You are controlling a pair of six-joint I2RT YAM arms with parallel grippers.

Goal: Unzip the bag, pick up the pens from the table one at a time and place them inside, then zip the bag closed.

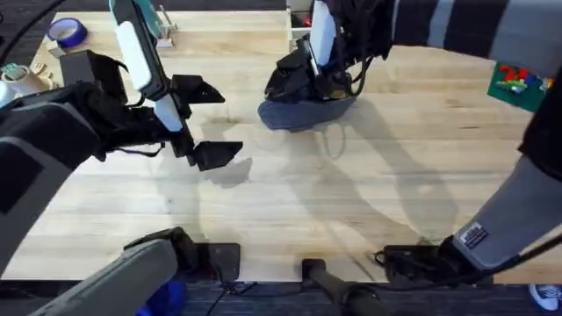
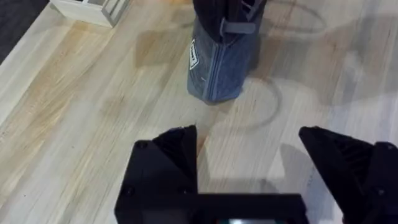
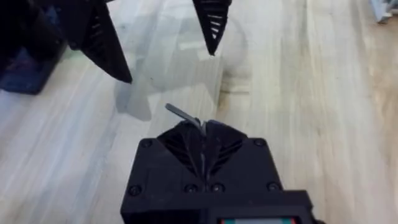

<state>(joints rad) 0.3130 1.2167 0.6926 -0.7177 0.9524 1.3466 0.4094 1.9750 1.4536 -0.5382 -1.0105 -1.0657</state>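
A large light wooden table (image 1: 290,202) of pale planks fills the overhead view, with a roll of blue tape (image 1: 67,32) seen at the upper left and a white tray box (image 2: 93,9) at the far edge. The oblong grey-blue fabric pouch, the bag (image 1: 303,112), lies at the upper centre of the overhead view, partly covered by the right gripper (image 1: 307,81), which hangs over it.

In the right wrist view the right gripper's black fingers (image 3: 202,134) are pressed together on a thin grey strip, judged to be the zipper's small pull tab (image 3: 182,114), though this cannot be confirmed. Such a pinch would be needed so that the zipper can be drawn along the pouch.

The left gripper (image 1: 206,123) hangs at the centre left of the overhead view, apart from the pouch, with its fingers (image 2: 177,155) spread wide. It is judged to be kept ready to brace the pouch's end. In the left wrist view the pouch's near rounded end, with a small white label, is seen ahead.

No pens can be made out on the tabletop.
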